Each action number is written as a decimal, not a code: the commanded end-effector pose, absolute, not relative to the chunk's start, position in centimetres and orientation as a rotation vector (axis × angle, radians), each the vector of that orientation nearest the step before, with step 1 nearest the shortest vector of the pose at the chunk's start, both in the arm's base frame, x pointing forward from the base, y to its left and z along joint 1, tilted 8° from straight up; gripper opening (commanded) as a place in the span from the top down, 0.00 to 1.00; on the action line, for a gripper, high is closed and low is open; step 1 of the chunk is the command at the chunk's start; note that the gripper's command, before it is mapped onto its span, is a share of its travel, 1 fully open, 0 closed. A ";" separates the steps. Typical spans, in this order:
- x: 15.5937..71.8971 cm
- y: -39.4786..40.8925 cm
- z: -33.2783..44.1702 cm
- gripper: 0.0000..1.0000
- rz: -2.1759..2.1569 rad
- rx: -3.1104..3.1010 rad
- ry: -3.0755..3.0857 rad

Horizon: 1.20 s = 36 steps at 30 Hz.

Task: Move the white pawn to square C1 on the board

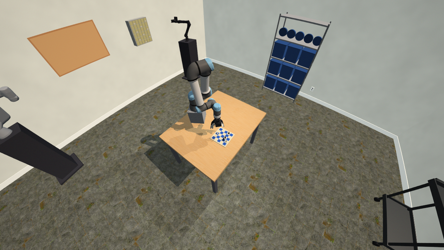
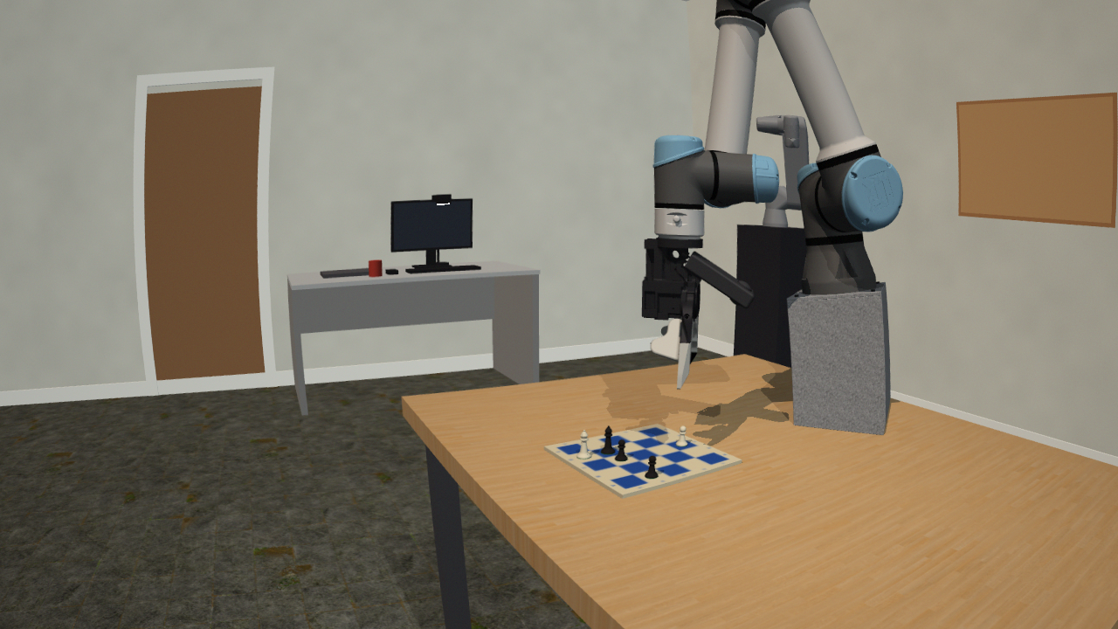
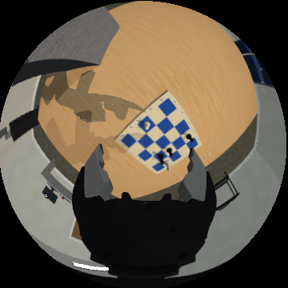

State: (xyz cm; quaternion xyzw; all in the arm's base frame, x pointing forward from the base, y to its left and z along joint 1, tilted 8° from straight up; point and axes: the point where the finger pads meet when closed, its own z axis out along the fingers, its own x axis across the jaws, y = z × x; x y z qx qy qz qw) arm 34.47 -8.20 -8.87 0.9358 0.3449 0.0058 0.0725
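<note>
A small blue-and-cream chessboard (image 1: pixel 228 141) (image 2: pixel 703 459) (image 3: pixel 167 106) lies on the wooden table (image 1: pixel 201 155) (image 2: pixel 782 531) (image 3: pixel 180 60). The white pawn (image 2: pixel 682 435) (image 3: pixel 146 125) stands upright on a square at the board's far edge, nearest the arm's base. A taller white piece (image 2: pixel 583 444) (image 3: pixel 167 166) stands at the board's left corner. Three black pieces (image 2: pixel 608 439) (image 2: pixel 621 450) (image 2: pixel 651 466) stand nearby, all upright. My gripper (image 1: pixel 216 124) (image 2: pixel 678 367) (image 3: pixel 146 146) is open and empty. It hangs well above the table, over the board's far edge and higher than the pawn.
The arm's grey pedestal (image 1: pixel 196 117) (image 2: pixel 840 359) stands on the table behind the board. A grey desk (image 2: pixel 406 297) with a monitor, a blue shelf rack (image 1: pixel 293 62) and a black cart (image 1: pixel 412 217) stand far off in the room.
</note>
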 end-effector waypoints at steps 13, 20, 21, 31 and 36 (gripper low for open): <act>34.5 -8.2 -8.8 0.00 0.018 2.811 1.036; 34.5 -8.2 -8.7 0.00 0.018 2.811 1.036; 34.5 -8.2 -8.6 0.00 0.018 2.811 1.036; 34.3 -7.9 -6.4 0.00 0.018 2.811 1.036; 34.3 -7.8 -5.4 0.00 0.018 2.811 1.036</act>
